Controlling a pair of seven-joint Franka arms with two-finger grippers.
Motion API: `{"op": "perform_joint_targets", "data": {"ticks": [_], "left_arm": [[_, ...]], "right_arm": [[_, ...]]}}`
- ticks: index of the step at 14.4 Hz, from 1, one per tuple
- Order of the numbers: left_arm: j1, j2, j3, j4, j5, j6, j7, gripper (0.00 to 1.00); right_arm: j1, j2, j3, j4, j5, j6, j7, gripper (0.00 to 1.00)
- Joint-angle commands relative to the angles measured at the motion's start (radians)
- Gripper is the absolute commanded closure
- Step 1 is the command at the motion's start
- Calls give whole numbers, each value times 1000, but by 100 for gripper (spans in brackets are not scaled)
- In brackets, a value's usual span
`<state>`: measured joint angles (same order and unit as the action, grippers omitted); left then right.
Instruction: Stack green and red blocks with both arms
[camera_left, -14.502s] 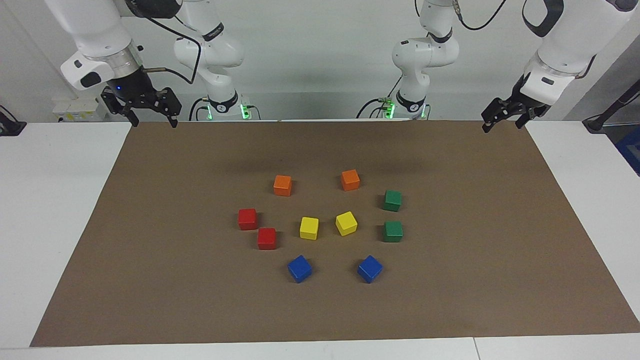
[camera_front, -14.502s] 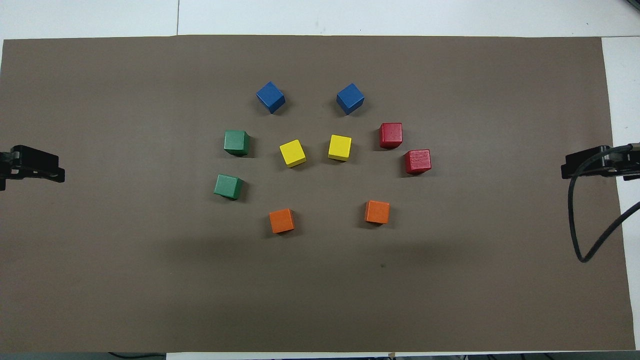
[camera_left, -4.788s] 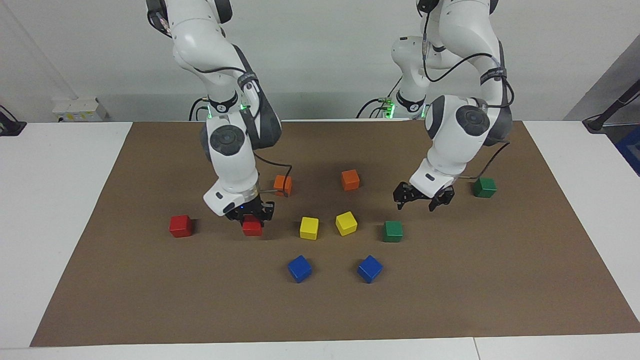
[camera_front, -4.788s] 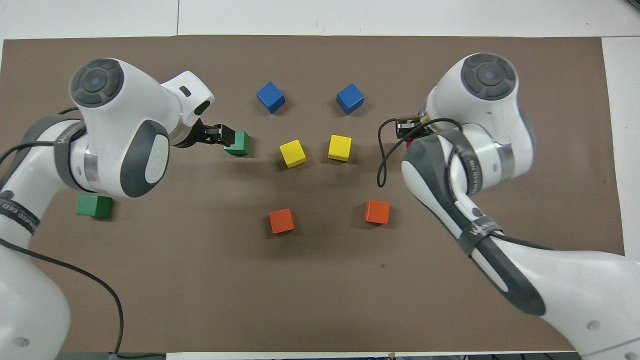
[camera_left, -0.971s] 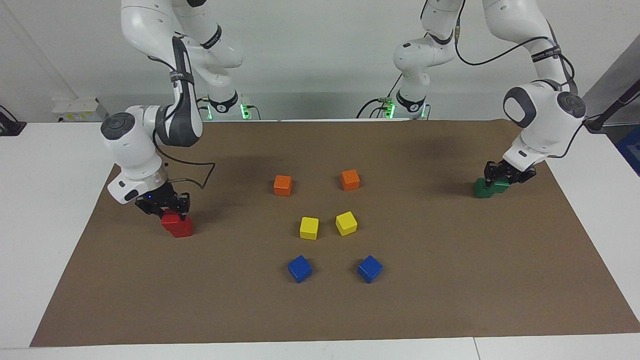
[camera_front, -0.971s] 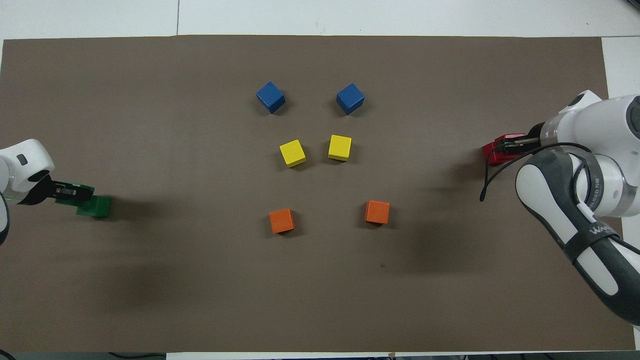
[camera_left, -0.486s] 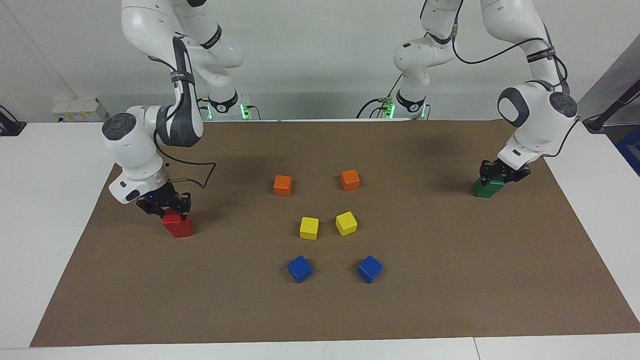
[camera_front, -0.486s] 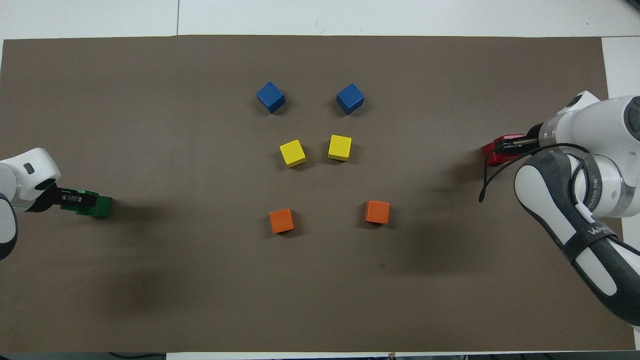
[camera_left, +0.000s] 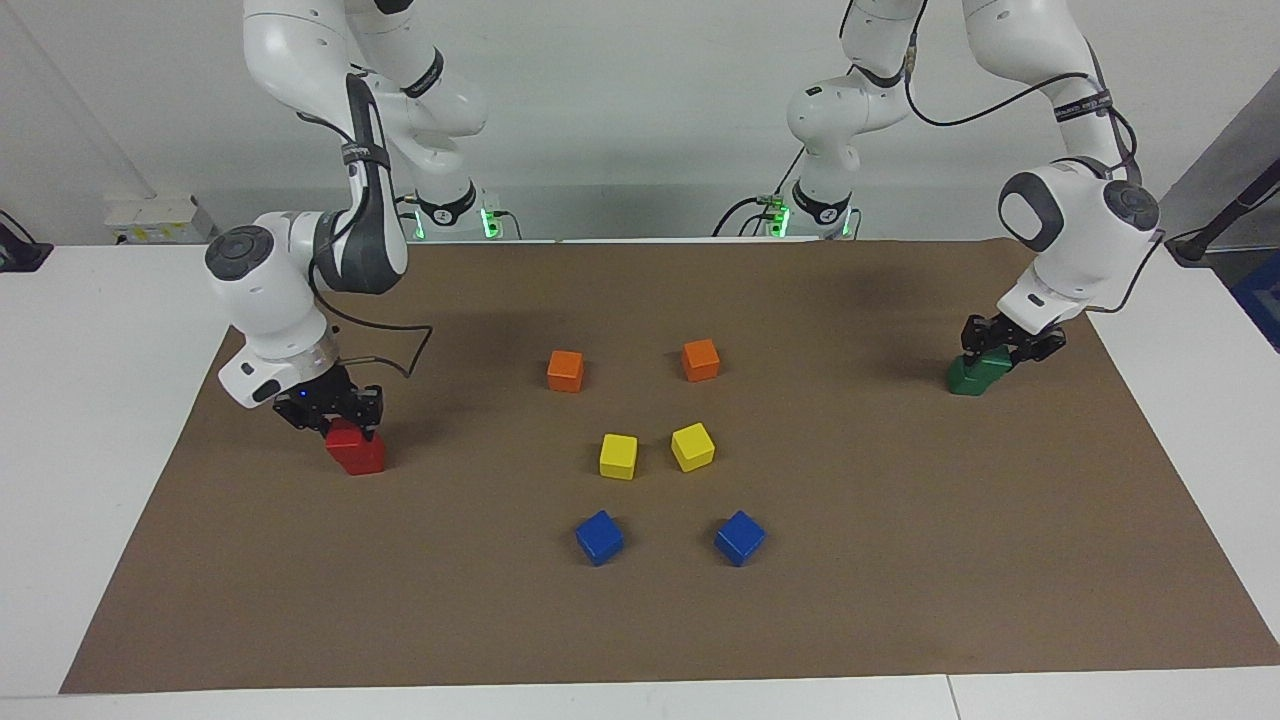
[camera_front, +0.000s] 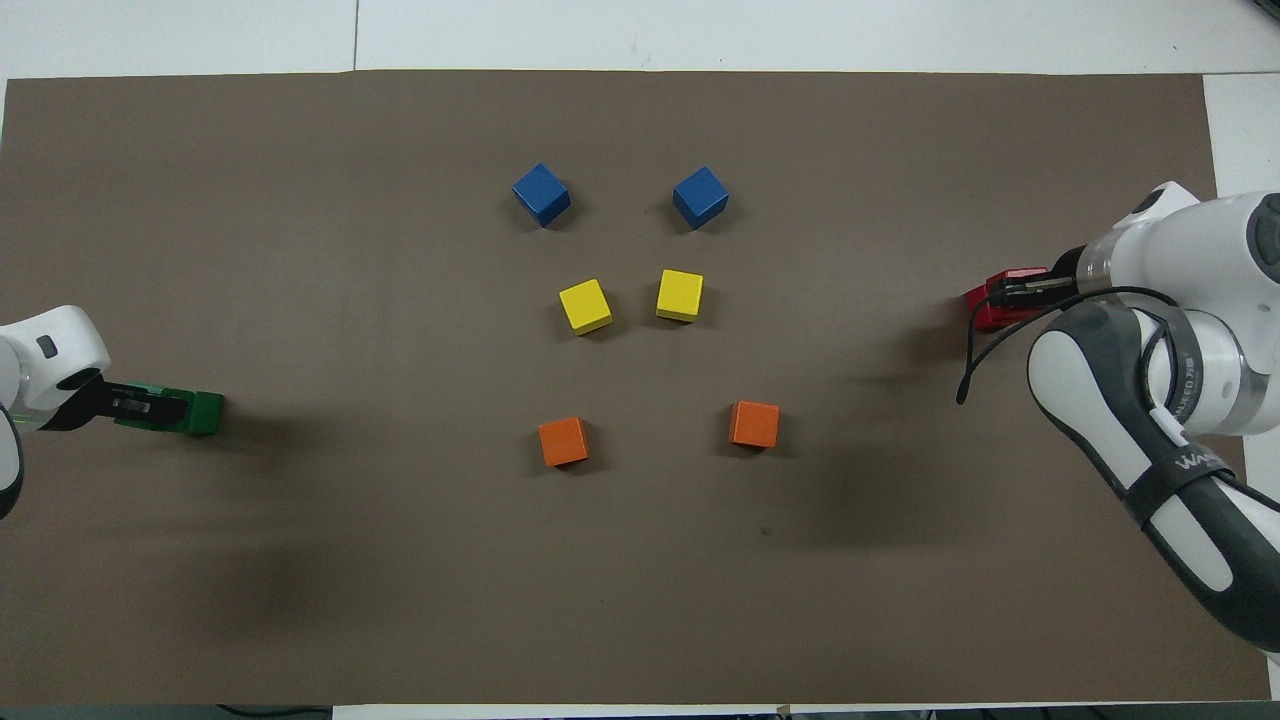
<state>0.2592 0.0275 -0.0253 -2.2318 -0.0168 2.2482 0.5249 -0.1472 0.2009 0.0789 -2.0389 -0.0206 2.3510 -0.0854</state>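
Observation:
Toward the right arm's end of the mat, a red block (camera_left: 345, 434) rests on the second red block (camera_left: 361, 458), a little off-centre. My right gripper (camera_left: 336, 420) sits down around the upper one. Toward the left arm's end, a green block (camera_left: 992, 363) lies tilted on the second green block (camera_left: 962, 380), with my left gripper (camera_left: 1003, 348) around it. From overhead, the right gripper (camera_front: 1020, 292) covers most of the red pair (camera_front: 983, 312). The left gripper (camera_front: 135, 405) covers the upper green block, and the lower green block (camera_front: 206, 413) shows beside it.
In the middle of the brown mat (camera_left: 900, 560) stand two orange cubes (camera_left: 565, 370) (camera_left: 700, 360), two yellow cubes (camera_left: 618, 456) (camera_left: 692, 446) and two blue cubes (camera_left: 599, 537) (camera_left: 739, 537). White table borders the mat at both ends.
Over the last second the left gripper shifted the upper green block slightly over the lower one. The right gripper and the red pair have hardly moved.

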Motion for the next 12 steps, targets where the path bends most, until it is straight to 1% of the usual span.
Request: {"op": "perform_joint_targets", "data": {"ticks": [1, 5, 7, 9, 10, 12], "left_arm": [[17, -38, -8, -40, -15, 24, 29, 0], [15, -37, -10, -23, -15, 10, 29, 0], [9, -37, -10, 35, -17, -76, 21, 0], [2, -43, -13, 127, -17, -201, -8, 0], [-1, -58, -21, 161, -17, -243, -52, 0], [-26, -113, -19, 178, -17, -275, -124, 0]], "right_arm": [[-9, -8, 10, -14, 11, 21, 12, 0], [-9, -8, 10, -6, 11, 8, 10, 0], [-11, -15, 10, -1, 10, -10, 9, 0], [-9, -26, 10, 29, 10, -73, 10, 0], [-6, -40, 10, 46, 11, -114, 12, 0], [-2, -95, 12, 68, 10, -180, 12, 0]]}}
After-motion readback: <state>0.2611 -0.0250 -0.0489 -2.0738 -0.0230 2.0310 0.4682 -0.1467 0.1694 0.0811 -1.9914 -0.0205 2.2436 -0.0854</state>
